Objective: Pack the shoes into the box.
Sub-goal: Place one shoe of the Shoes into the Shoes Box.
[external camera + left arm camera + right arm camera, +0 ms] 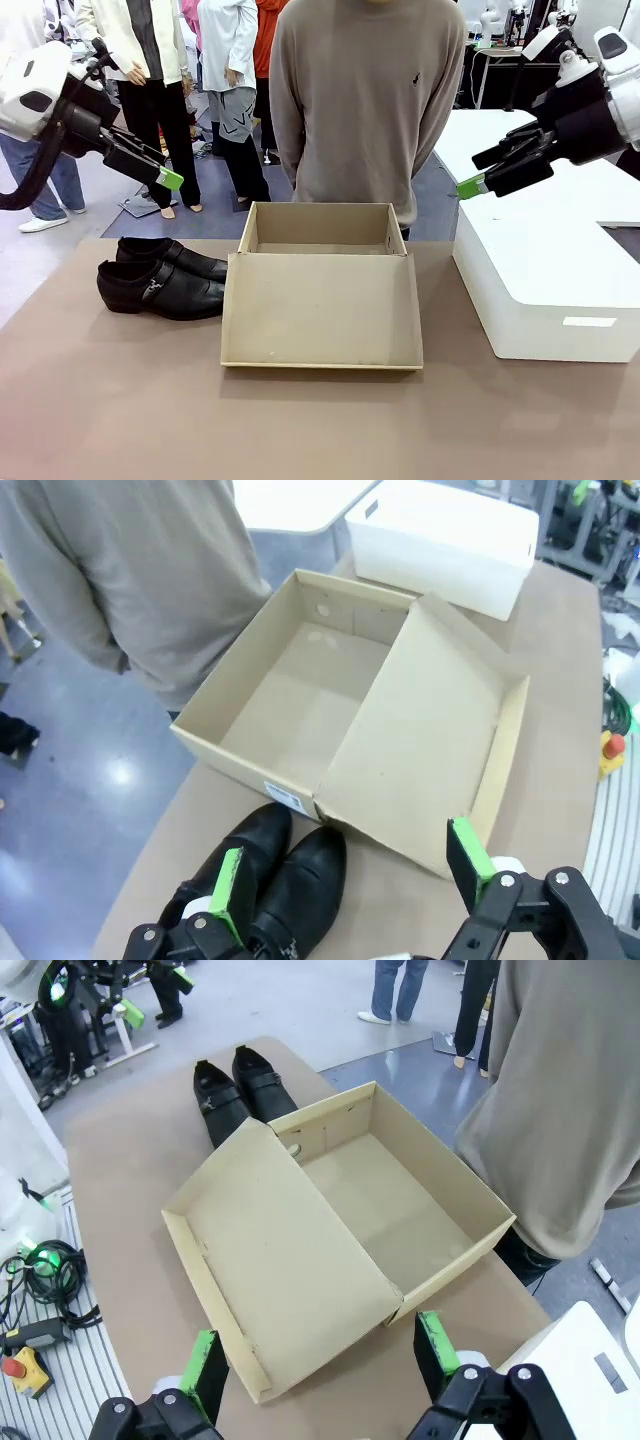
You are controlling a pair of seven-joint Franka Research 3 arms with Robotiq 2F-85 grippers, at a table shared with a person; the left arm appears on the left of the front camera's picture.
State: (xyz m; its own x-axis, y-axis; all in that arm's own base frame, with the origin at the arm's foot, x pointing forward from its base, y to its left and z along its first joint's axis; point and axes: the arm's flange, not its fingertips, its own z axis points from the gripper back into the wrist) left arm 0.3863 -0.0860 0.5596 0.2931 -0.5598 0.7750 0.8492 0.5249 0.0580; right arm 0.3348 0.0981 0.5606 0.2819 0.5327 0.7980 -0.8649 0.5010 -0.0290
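Both your left pincer (165, 175) and right pincer (472, 186) hang wide and empty above the surface (100, 400). The shoes (160, 280) sit paired just left of the box (320, 300), its lid folded open to receive them.

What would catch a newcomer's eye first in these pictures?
The open, empty cardboard shoebox sits mid-table with its lid flap laid toward the robot. Glossy black dress shoes lie side by side on its left. The left gripper and right gripper hover above, fingers spread.
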